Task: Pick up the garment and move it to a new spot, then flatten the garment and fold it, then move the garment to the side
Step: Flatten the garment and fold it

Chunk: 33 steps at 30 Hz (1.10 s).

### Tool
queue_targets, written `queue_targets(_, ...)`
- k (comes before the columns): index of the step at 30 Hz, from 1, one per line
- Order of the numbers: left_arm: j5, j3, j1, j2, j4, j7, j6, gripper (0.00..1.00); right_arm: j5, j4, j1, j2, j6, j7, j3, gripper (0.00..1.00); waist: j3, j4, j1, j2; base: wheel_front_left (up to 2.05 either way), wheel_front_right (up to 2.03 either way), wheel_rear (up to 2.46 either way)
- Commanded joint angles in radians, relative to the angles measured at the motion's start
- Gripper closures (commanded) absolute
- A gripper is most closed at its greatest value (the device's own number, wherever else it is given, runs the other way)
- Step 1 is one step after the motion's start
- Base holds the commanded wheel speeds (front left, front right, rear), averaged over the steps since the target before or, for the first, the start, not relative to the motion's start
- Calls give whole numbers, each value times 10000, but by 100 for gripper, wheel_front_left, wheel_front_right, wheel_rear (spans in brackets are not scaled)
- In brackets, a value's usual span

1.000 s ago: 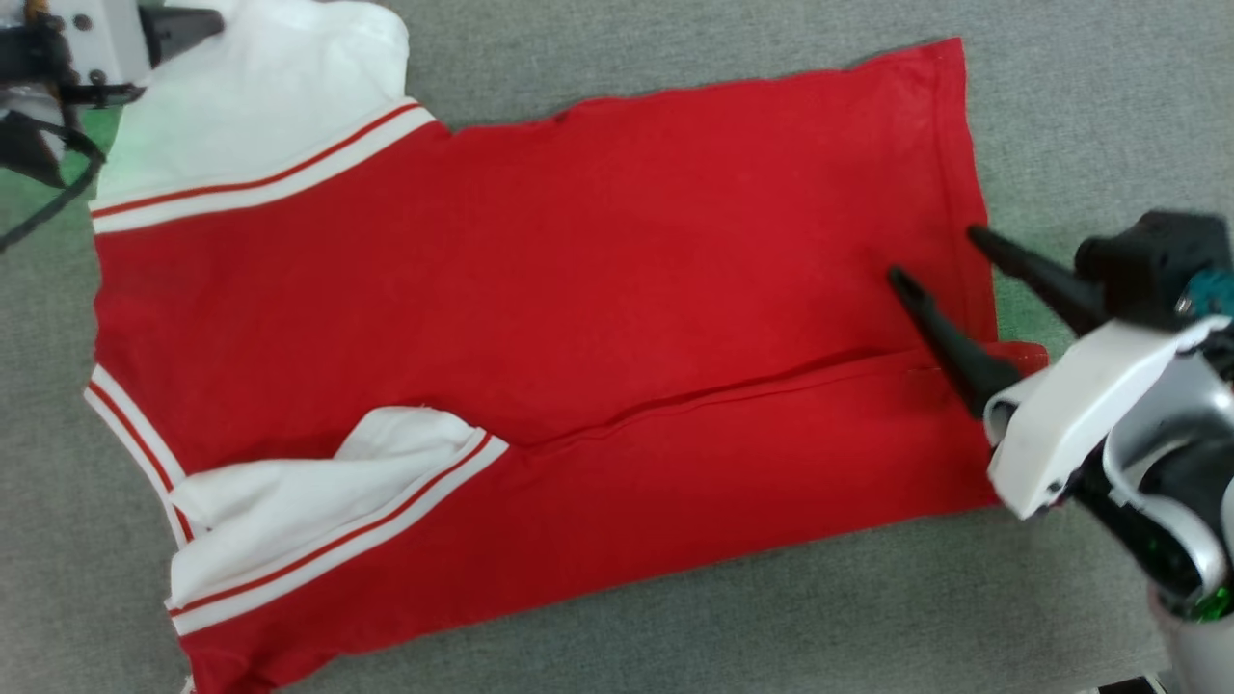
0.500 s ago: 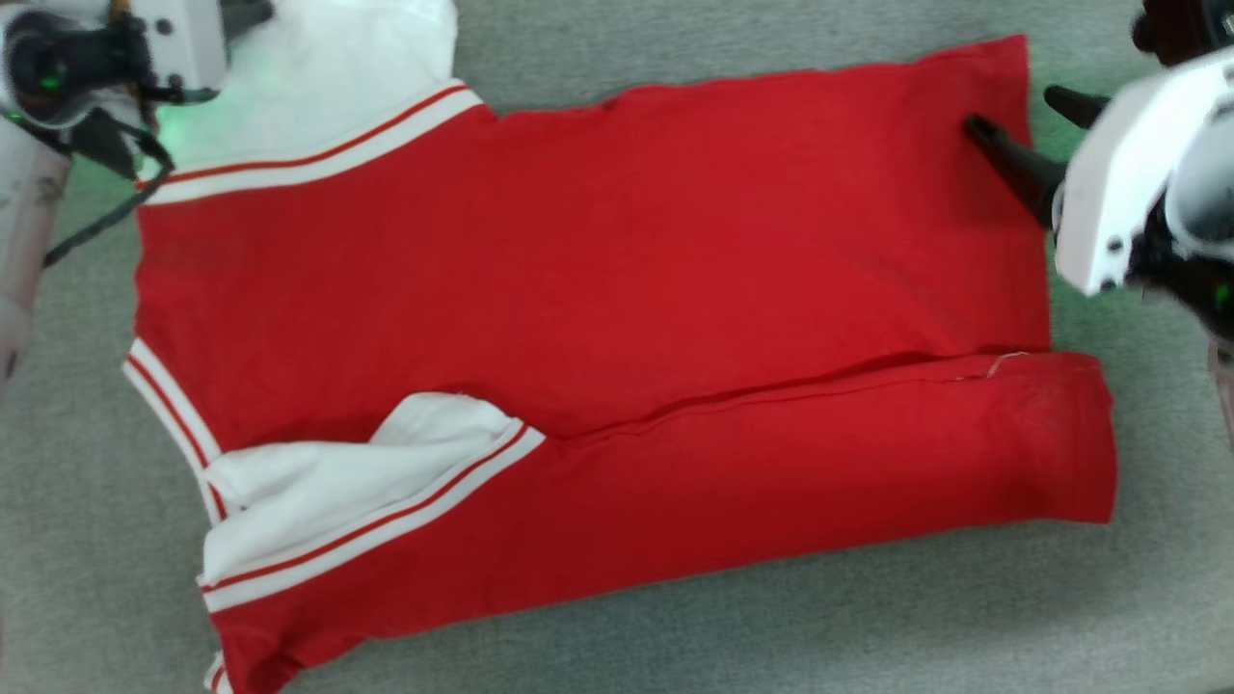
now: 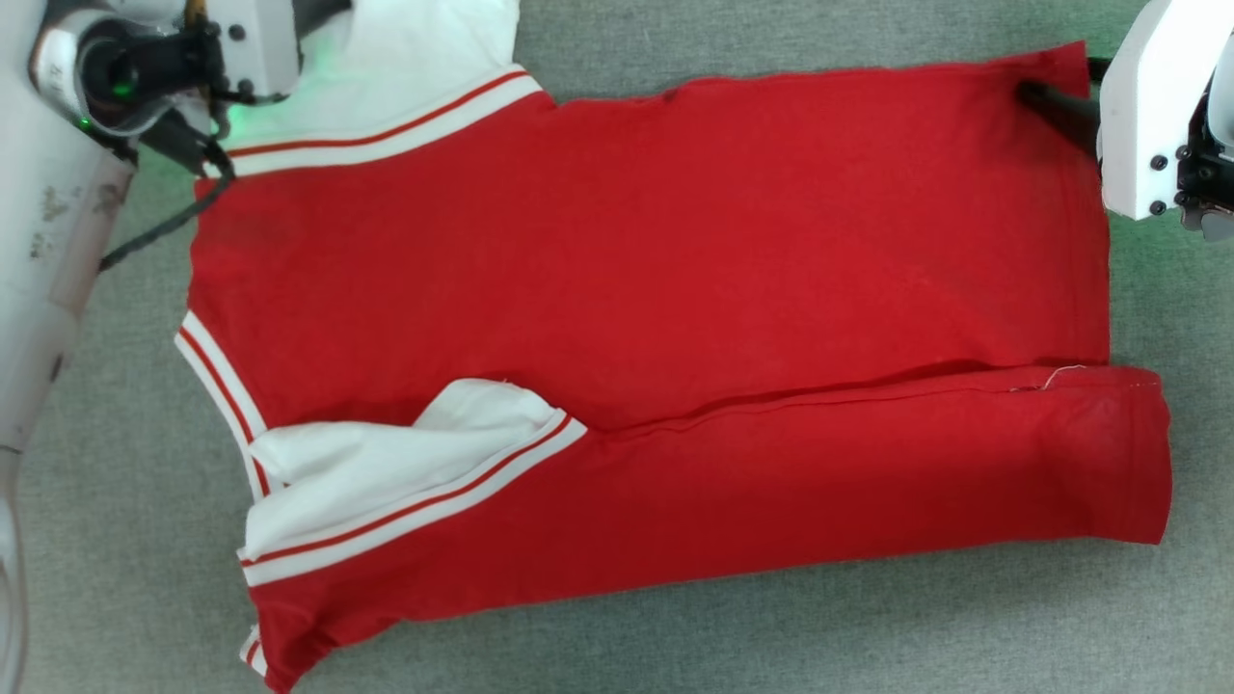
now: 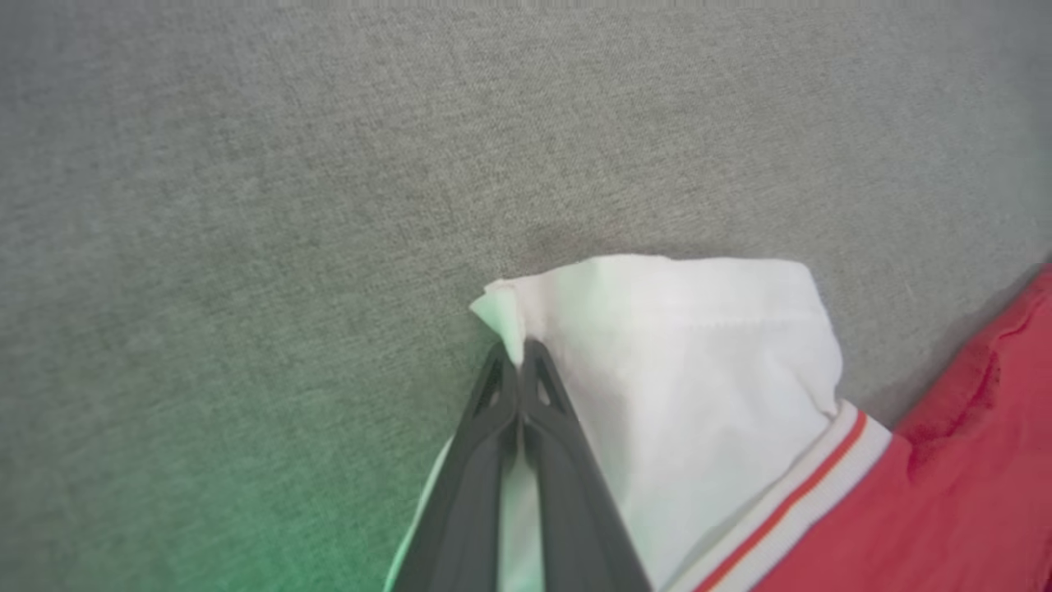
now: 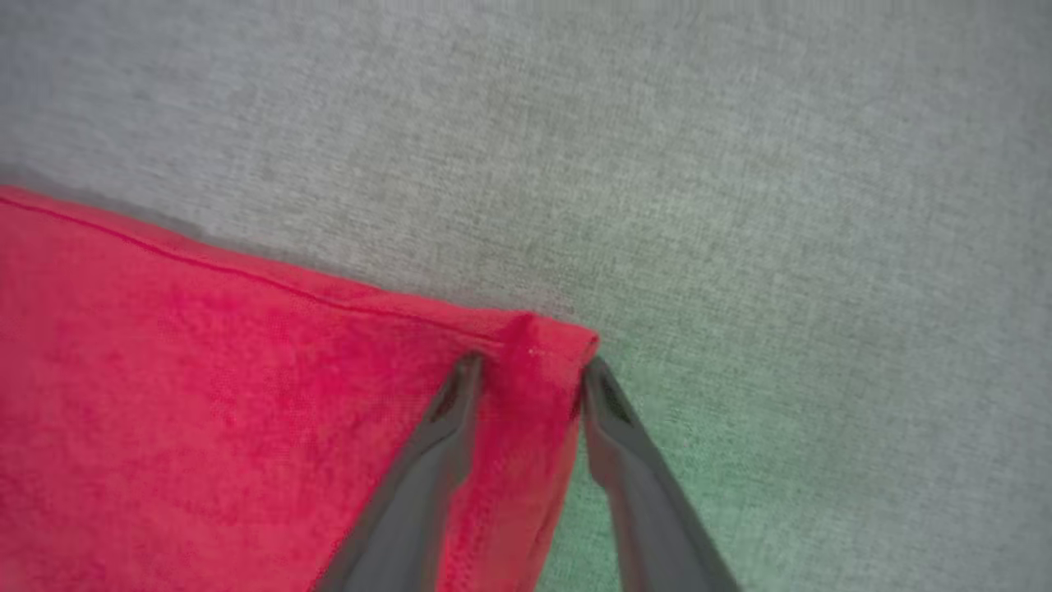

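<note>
Head view framing shifted. We see the grey woven cloth surface (image 3: 771,636) with the red jersey shirt with white striped-trim sleeves (image 3: 627,241) still flat on it, one long edge folded in. Left gripper (image 4: 519,362) went from apart to clamped on a white sleeve corner. Right gripper (image 5: 530,370) left the folded seam, now straddles a hem corner, fingers apart.

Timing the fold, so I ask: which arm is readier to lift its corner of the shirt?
Left. The left pincer is shut on the garment's white sleeve corner. The right pincer straddles the red hem corner with jaws apart, so it likely must close first.
</note>
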Motion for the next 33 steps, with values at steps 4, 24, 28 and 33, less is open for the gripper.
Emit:
queue_targets(4, -390, -237, 327, -143, -242, -346, -28, 100, 118, 288, 193, -106, -10, -627, -107, 100, -258, 142, 0, 0, 0, 0, 0)
queue_targets(24, -2105, -1446, 2884, 1883, -5167, -3922, -26, 100, 1147, -1367, 3578, -1734, -9, -1708, -231, 100, -3021, 1360, 0, 0, 0, 0, 0)
queue_targets(28, -2270, -1606, 3833, 2540, -6171, -4604, -26, 100, 1169, -2103, 4562, -2022, -9, -1639, -565, 100, -3298, 1521, 0, 0, 0, 0, 0)
queue_targets(33, -2609, -1627, 5206, 3438, -7059, -5397, -24, 100, 1207, -2830, 5674, -2151, -9, -1455, -1087, 100, -3492, 1554, 0, 0, 0, 0, 0)
